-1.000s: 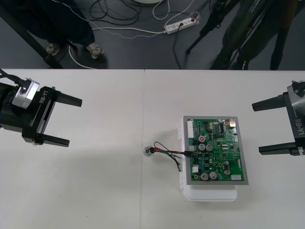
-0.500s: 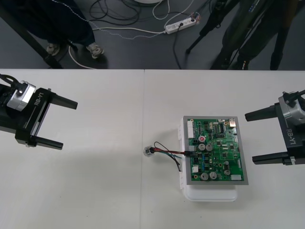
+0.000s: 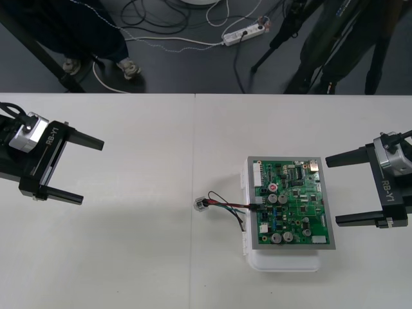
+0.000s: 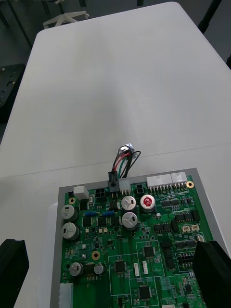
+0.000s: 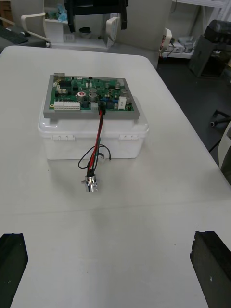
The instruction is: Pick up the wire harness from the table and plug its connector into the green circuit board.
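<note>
Black fingers of the left gripper (image 3: 93,171) stood wide apart with nothing between them, over bare table at the robot's left, well apart from the wire harness (image 3: 225,205). Its arm was cut off at the frame edge. In the left wrist view only the finger (image 5: 211,262) stubs showed, cropped at the two corners.

Right gripper (image 3: 332,191) was in the same state: fully spread, holding nothing, just beside the right edge of the green board (image 3: 293,203) but not touching it. Its body was clipped by the frame. In the right wrist view its fingers (image 4: 214,272) were again partial, one over the board's corner.

The harness lay left of the board. The black plug (image 4: 113,182) sat in a header on the board's left edge, next to a white connector. How deep it was seated was hard to tell. Red, black and green wires looped down off the edge, and the round metal socket (image 5: 90,184) rested on the table near the base.

The white base (image 3: 283,261) was mostly hidden under the board from above, with only a strip visible at the near side. Its front wall (image 5: 91,139) was clear from the left wrist.

The table (image 3: 129,257) was plain and light, with a seam running front to back. Dark floor (image 3: 187,71) lay beyond the far edge, with loose cables and a power strip (image 3: 243,33).
</note>
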